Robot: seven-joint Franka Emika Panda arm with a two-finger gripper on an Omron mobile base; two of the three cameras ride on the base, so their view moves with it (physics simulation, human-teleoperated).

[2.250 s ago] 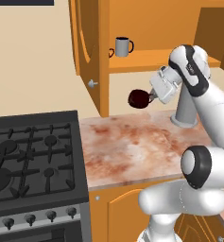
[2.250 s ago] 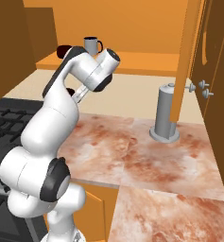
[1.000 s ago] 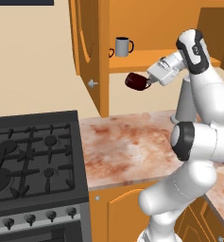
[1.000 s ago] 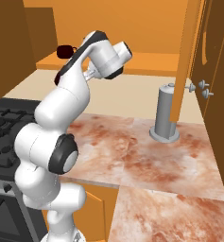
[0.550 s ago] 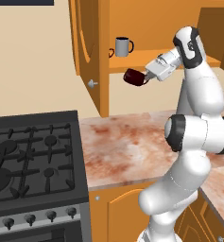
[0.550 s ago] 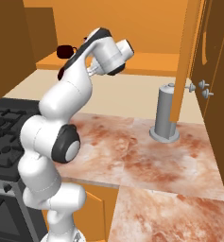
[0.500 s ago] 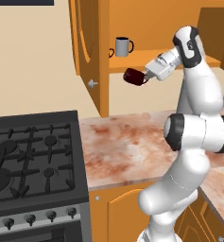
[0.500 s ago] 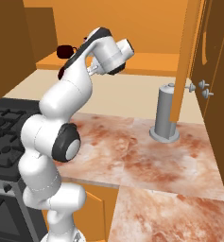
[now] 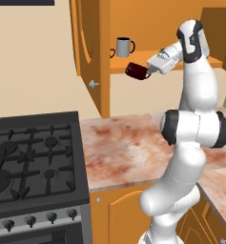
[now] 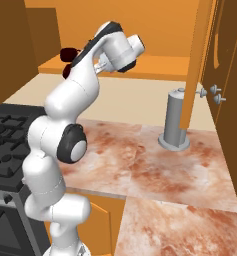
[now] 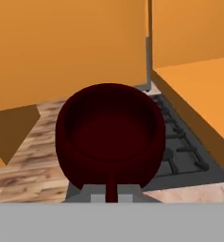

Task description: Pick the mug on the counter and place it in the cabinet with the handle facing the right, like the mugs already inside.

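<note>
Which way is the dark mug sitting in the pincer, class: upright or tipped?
Tipped. In the left base view the mug lies sideways just below the cabinet shelf, and the hand view looks straight into its open mouth.

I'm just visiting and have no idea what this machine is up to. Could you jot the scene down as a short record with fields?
held item: small squat dark maroon mug, tipped on its side
holder: white arm's two-finger gripper, shut on the mug
height: in the air, well above the mottled pinkish-brown marble-look counter
position: just in front of the orange wooden wall cabinet's shelf, not yet set down
already on shelf: taller grey cylindrical mug, upright, handle to the right
also on counter: tall grey metal canister
beside counter: black gas stove
</note>
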